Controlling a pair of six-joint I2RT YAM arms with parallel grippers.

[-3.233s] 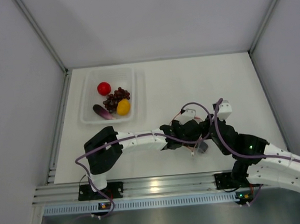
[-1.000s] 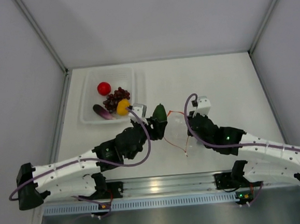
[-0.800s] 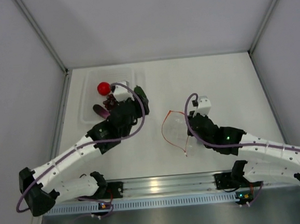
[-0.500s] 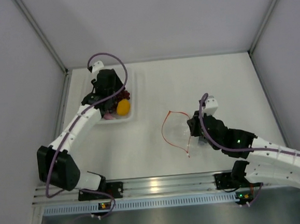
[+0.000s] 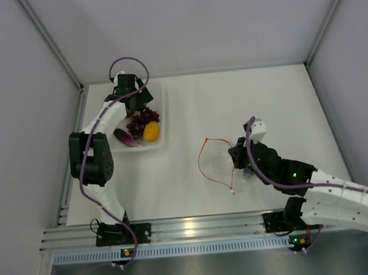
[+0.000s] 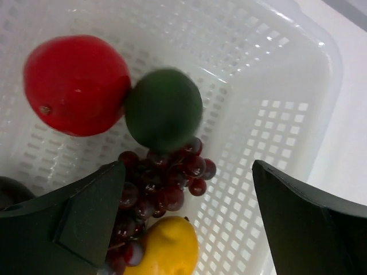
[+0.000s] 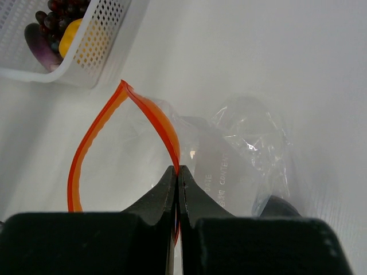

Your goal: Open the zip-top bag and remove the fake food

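Note:
The zip-top bag [image 5: 223, 163] lies open on the table, its red-orange zipper strip [image 7: 153, 114] forming a loop. My right gripper [image 7: 176, 172] is shut on that strip at the bag's right side [image 5: 238, 157]. My left gripper [image 6: 188, 166] is open and empty above the white tray [image 6: 275, 114], at the tray's far end [image 5: 138, 100]. In the tray lie the red tomato [image 6: 77, 86], the dark green oval [image 6: 163, 109] touching it, the grape bunch [image 6: 160, 183], the yellow lemon [image 6: 163, 249] and the purple eggplant [image 5: 125, 137]. The bag still holds a dark object.
The tray [image 5: 165, 113] stands at the far left of the table, near the left wall. The left arm stretches along the table's left side. The right arm lies across the near right. The tray's corner [image 7: 103, 46] shows in the right wrist view.
My left gripper took the dark green oval from the bag to the tray and let it go there. My right gripper has kept its hold on the zipper strip.

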